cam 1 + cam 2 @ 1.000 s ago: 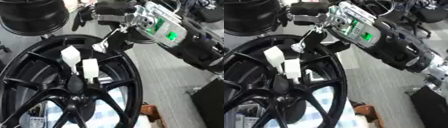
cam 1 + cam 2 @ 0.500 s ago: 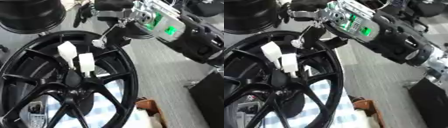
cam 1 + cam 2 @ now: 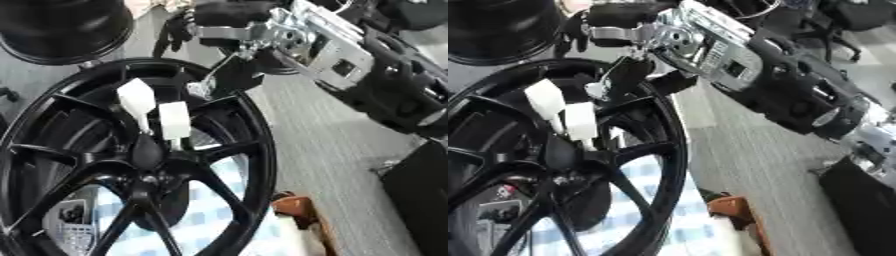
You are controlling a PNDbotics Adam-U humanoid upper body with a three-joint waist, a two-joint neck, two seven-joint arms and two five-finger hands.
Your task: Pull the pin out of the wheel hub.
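Note:
A black spoked wheel (image 3: 249, 150) lies flat and fills the left half of the view. Two white block-shaped pins, one (image 3: 136, 97) beside the other (image 3: 173, 120), stand up from its hub (image 3: 147, 150). My right arm comes in from the upper right. Its hand (image 3: 238, 74) hangs over the wheel's far rim, up and to the right of the pins and apart from them. A small pale piece (image 3: 196, 90) on a thin rod under the hand is part of its thumb. My left hand shows in neither view.
A second black wheel (image 3: 61, 25) stands at the top left. A blue-and-white checked cloth (image 3: 214, 220) lies under the wheel. An orange-brown object (image 3: 297, 207) sits by the near rim, a black case (image 3: 424, 200) at the right, and a grey keypad-like object (image 3: 74, 232) between the spokes.
The whole picture has slid a little, so the camera moved. My right forearm's green light no longer shows. The hand stays over the far rim; the pins have not moved.

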